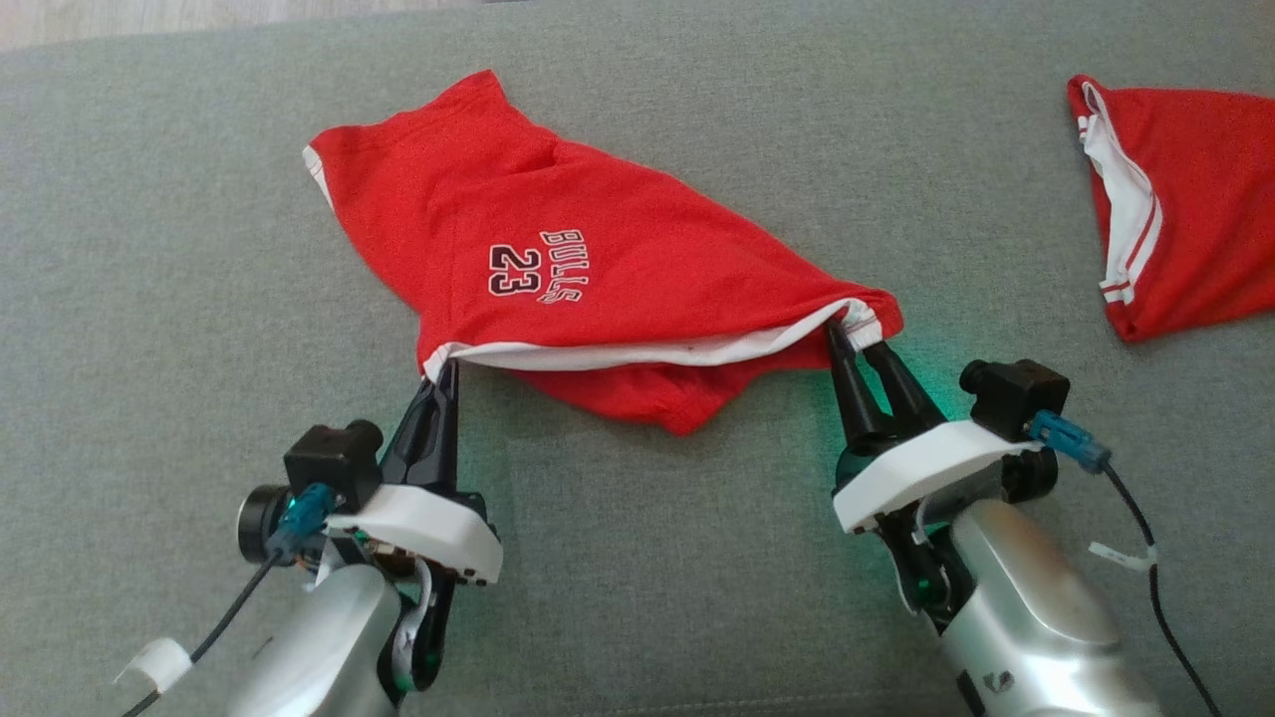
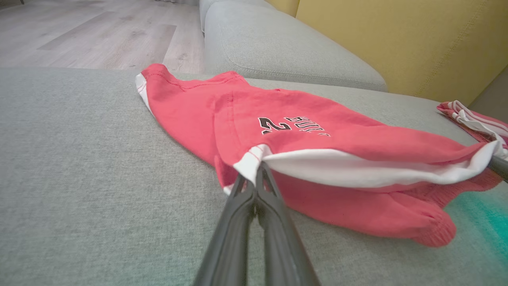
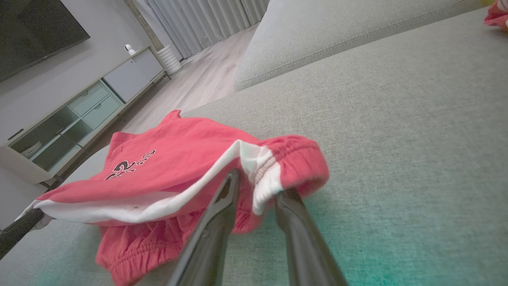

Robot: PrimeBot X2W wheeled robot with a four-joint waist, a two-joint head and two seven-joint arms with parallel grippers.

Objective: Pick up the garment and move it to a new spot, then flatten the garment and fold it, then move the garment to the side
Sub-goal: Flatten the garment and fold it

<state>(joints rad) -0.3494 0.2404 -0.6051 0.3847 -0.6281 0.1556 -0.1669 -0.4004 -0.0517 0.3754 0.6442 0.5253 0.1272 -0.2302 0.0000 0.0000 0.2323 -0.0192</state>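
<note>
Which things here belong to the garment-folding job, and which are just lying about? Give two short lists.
Job in hand:
- red Bulls garment
- left tool, shut on its white trim
- right tool, fingers apart around the trim's other end
- grey sofa seat, the work surface

Lying about:
- second red garment
- TV cabinet

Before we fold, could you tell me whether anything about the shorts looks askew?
Yes: the red shorts lie diagonally and unflattened. Their white edge is stretched between the left pincer and right pincer, while the lower layer sags bunched underneath.
</note>
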